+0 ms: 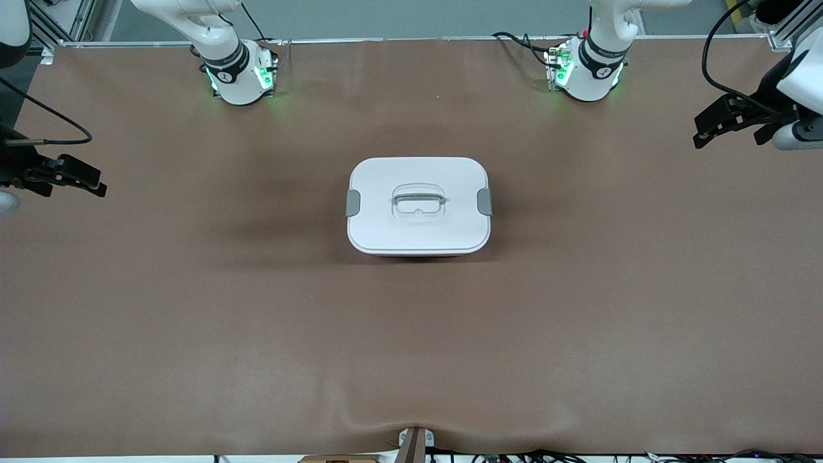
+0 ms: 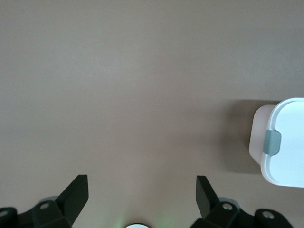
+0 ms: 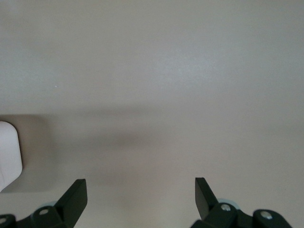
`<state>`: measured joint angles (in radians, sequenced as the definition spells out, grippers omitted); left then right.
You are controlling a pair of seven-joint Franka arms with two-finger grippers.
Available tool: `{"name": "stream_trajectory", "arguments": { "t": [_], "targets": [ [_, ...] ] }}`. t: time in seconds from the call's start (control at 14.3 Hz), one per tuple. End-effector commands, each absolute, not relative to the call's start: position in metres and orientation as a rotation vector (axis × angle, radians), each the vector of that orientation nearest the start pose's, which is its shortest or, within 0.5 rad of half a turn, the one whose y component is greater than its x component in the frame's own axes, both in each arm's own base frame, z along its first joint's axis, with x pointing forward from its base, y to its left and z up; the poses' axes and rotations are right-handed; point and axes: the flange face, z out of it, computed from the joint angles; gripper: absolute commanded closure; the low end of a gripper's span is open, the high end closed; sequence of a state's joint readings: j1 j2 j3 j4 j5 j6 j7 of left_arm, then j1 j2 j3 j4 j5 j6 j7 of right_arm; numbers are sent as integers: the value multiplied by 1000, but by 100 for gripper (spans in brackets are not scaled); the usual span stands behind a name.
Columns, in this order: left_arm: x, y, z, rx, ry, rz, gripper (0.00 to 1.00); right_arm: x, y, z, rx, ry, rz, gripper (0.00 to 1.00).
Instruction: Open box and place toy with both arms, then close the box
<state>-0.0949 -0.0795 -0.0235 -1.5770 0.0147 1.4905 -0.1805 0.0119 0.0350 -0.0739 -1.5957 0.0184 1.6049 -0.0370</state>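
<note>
The box (image 1: 418, 204) stands shut in the middle of the table, with its white lid on, both grey side latches down and the recessed handle on top. A thin white edge of the tub shows under the lid. The toy is out of view. My left gripper (image 1: 726, 132) is open and empty, in the air over the left arm's end of the table; its wrist view (image 2: 141, 183) shows one end of the box (image 2: 285, 142) with a grey latch (image 2: 272, 141). My right gripper (image 1: 74, 183) is open and empty over the right arm's end; its wrist view (image 3: 140, 183) shows a corner of the box (image 3: 8, 152).
The brown table cover (image 1: 257, 321) is bare around the box. The two arm bases (image 1: 241, 74) (image 1: 586, 71) stand along the table edge farthest from the front camera. Cables and a small bracket (image 1: 415, 444) lie at the nearest edge.
</note>
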Motion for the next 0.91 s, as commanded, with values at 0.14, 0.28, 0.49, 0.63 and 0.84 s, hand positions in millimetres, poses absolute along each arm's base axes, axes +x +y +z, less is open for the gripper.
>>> {"name": "stream_trajectory", "arguments": {
  "t": [0.14,0.28,0.49,0.63,0.84],
  "targets": [
    [515,-87,663,-3115,-175,-7,0,566,-30,598,-3115,57,32,0],
    [514,-86,664,-3115,-165,-5,0,565,-32,599,-3115,62,29,0],
    [512,-84,662,-3112,-125,31,0,565,-36,599,-3115,59,31,0],
    [512,-83,661,-3112,-87,33,0,565,-36,599,-3115,62,31,0],
    [509,-78,661,-3098,-42,59,0,565,-36,599,-3115,59,27,0]
  ]
}}
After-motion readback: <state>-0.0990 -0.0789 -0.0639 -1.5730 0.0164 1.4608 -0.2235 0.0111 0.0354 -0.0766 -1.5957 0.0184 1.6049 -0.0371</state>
